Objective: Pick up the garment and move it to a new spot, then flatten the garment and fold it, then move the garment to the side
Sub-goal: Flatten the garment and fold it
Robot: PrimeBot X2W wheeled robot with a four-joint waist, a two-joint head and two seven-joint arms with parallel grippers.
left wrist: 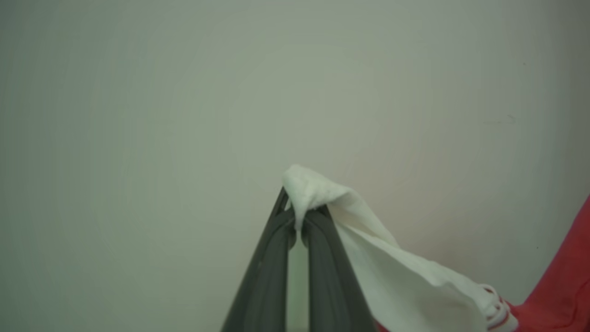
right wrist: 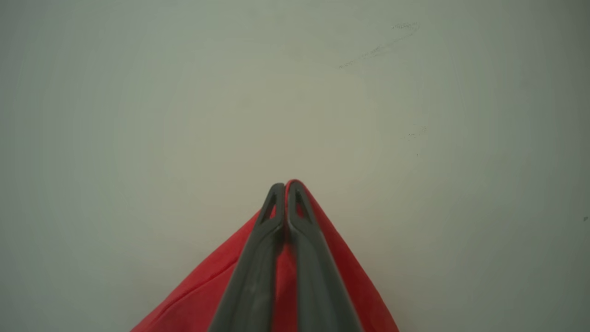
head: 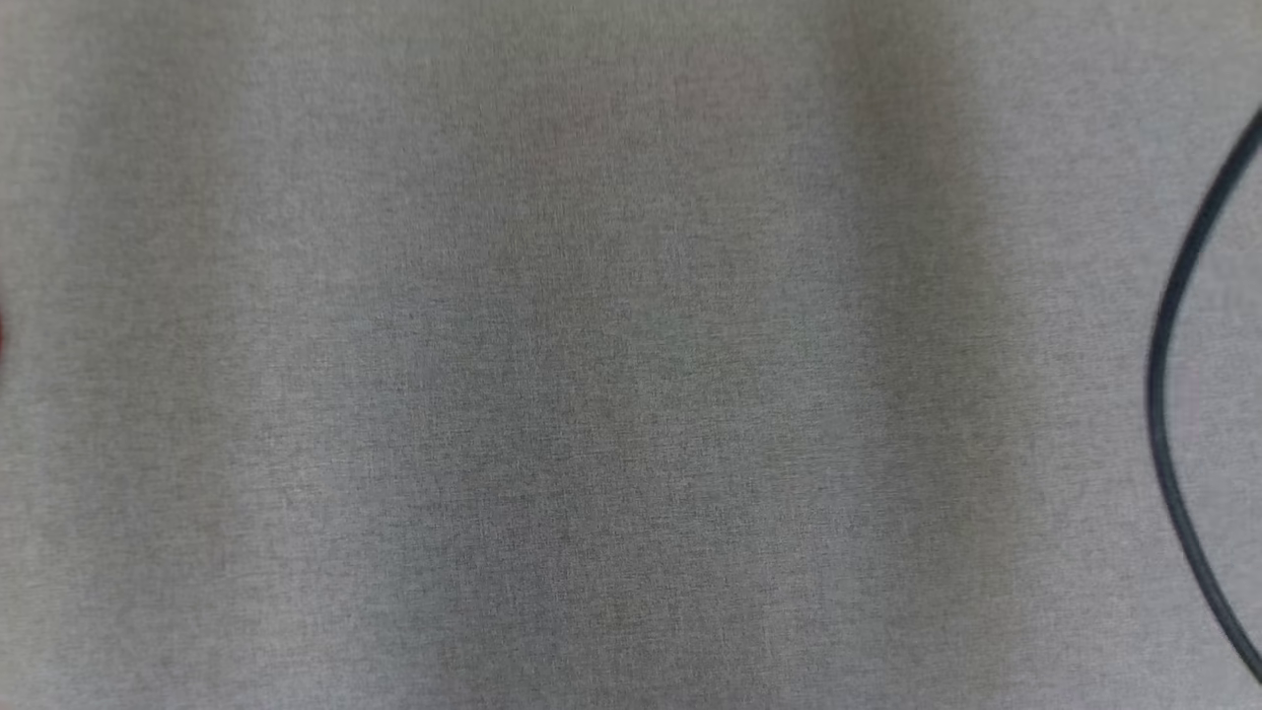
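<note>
The garment is red with a white part. In the left wrist view my left gripper (left wrist: pixel 298 213) is shut on a bunched white fold of the garment (left wrist: pixel 396 272), which hangs away to the lower right, where its red cloth (left wrist: pixel 564 286) shows. In the right wrist view my right gripper (right wrist: pixel 286 188) is shut on the garment's red cloth (right wrist: pixel 207 290), which spreads out below and on both sides of the fingers. A sliver of red (head: pixel 2 335) touches the left edge of the head view.
Grey woven cloth (head: pixel 592 375) spreads across the head view, with a dark cable (head: pixel 1168 375) curving down its right side. A plain pale surface (left wrist: pixel 184 115) lies beyond the fingers in both wrist views, with faint scuff marks (right wrist: pixel 378 46) in the right one.
</note>
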